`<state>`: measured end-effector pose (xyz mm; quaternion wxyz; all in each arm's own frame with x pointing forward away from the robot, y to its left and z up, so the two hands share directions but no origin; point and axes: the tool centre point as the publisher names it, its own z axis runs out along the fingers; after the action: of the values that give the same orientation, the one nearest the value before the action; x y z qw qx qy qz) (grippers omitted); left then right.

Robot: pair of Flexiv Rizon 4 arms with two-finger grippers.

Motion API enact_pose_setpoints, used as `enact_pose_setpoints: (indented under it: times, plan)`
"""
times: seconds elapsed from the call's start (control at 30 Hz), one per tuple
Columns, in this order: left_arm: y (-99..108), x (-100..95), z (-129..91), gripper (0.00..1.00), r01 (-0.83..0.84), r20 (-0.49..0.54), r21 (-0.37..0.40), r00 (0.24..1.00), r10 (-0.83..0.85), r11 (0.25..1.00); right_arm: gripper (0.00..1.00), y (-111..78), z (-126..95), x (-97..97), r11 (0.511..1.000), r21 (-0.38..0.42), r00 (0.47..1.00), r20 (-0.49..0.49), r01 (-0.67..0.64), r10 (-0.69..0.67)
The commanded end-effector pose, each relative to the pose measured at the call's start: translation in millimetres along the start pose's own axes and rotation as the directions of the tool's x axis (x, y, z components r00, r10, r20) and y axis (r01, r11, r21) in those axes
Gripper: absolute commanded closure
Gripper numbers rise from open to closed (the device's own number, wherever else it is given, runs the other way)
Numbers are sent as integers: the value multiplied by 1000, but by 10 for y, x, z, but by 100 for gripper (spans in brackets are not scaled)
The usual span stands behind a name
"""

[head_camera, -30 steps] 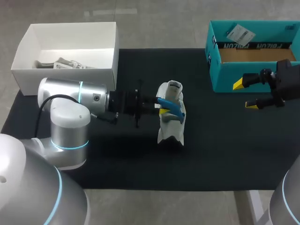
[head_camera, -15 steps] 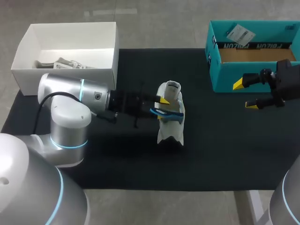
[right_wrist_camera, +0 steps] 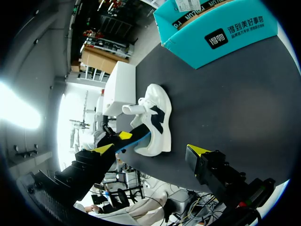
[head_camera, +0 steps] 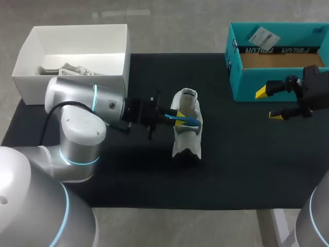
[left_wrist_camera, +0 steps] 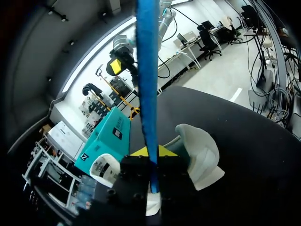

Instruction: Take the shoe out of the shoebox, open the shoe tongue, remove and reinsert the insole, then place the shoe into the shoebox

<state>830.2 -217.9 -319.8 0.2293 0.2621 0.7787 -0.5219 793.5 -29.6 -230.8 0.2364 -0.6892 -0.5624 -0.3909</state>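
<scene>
Left jaws shut on the insole (head_camera: 186, 121). In the last second it levelled and nosed into the shoe (head_camera: 187, 140), mid-frame on the desk (head_camera: 247, 164). Reinsertion looks underway. Right jaws wide open, empty, by the shoebox (head_camera: 245, 82), upper right.

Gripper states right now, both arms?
Left gripper: shut on the insole.
Right gripper: open, empty.

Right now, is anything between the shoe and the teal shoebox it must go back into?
Nothing lies on the mat between the shoe and the teal shoebox. Only the open right pincer hangs before the box's near wall, close to that path.
</scene>
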Motion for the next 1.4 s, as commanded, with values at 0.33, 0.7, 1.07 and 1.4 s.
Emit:
enact_pose_setpoints:
  times: [0.33, 0.7, 1.07, 1.4]
  plan:
    - [171, 39, 159, 100, -4, -10, -65, 1000, 3, 998, 0, -5, 7, 7, 1000, -1, 1000, 4, -2, 2]
    - [195, 18, 156, 73, 19, -15, -71, 1000, -20, 997, 0, -5, 7, 7, 1000, -1, 1000, 4, -2, 2]
    - [-67, 17, -51, 69, 8, -31, -29, 999, -9, 1000, 0, -5, 7, 7, 1000, -1, 1000, 4, -2, 2]
    - [-72, 98, 13, 100, 6, -64, -19, 998, -7, 1000, 0, -5, 7, 7, 1000, -1, 1000, 4, -2, 2]
